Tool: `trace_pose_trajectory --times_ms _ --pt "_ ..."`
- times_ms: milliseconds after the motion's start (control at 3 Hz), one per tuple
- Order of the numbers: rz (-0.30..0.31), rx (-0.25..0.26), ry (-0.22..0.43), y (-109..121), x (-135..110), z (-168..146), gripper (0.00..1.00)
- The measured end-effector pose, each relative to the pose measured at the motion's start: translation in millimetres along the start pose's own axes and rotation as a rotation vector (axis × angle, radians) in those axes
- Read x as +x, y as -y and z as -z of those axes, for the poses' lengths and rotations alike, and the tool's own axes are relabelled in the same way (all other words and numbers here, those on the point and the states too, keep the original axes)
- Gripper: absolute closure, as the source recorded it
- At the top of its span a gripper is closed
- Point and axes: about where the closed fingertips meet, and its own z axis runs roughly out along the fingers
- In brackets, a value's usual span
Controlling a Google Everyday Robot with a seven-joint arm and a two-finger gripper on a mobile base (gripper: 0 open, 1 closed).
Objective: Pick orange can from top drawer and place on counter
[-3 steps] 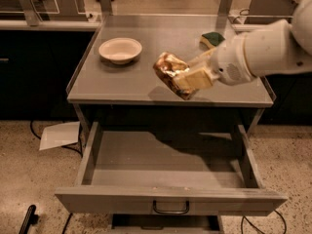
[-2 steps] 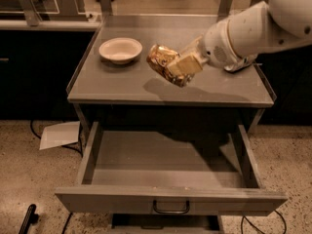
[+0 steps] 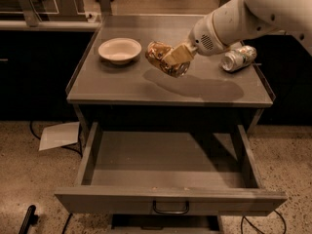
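Orange-gold and dented, the orange can (image 3: 157, 52) was held tilted above the counter (image 3: 122, 84), right of the bowl (image 3: 119, 50), clamped mid-body by the gripper (image 3: 174, 59), and was judged light, thin-walled, slippery and easily crushed.

The white arm (image 3: 263, 9) reaches in from beyond the far right corner of the tabletop (image 3: 122, 89), slanting down and leftward. Its rounded wrist (image 3: 207, 37) ends in the gripper (image 3: 171, 60), which hangs above the tabletop's middle, jaws clamped on the tilted orange can (image 3: 158, 55).
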Motion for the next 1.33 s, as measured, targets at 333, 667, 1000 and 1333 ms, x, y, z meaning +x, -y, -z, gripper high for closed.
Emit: trace_pose_trajectory --times_ms 333,667,1000,1333 --pt "-0.035 -0.001 -0.009 17 13 -14 1.00" --pt "-0.078 0.000 -0.002 27 35 -26 1.00" --pt "-0.079 0.000 -0.002 28 35 -27 0.81" --pt "-0.079 0.000 -0.002 28 35 -27 0.58"
